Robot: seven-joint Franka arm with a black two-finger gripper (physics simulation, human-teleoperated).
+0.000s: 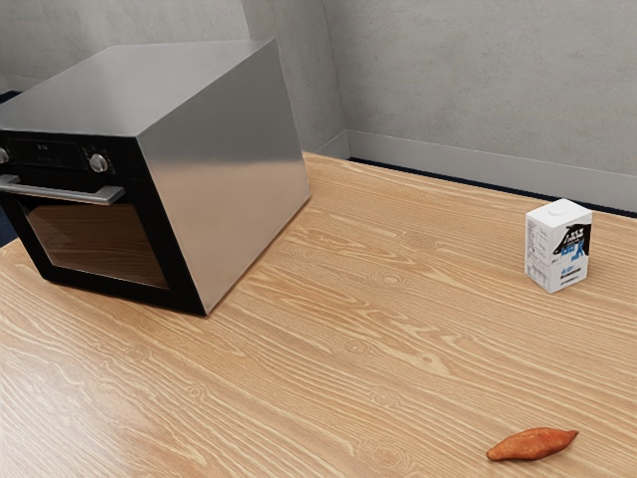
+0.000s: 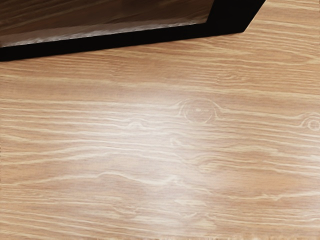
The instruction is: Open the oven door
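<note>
The oven (image 1: 224, 179) is a steel box with a black front, standing at the exterior view's left. Its door (image 1: 95, 244) has a dark glass window and lies flush with the front, shut. A silver bar handle (image 1: 62, 192) runs across the door's top, below two knobs. In the wrist view the lower edge of the oven door (image 2: 115, 44) and part of its glass appear, with the tabletop just in front, so my hand is over the table before the oven's front.
On the wooden table (image 1: 328, 329), a white carton (image 1: 557, 247) with black and blue print stands toward the exterior view's right. An orange-brown sweet potato (image 1: 532, 444) lies near that view's lower right. Grey walls rise behind.
</note>
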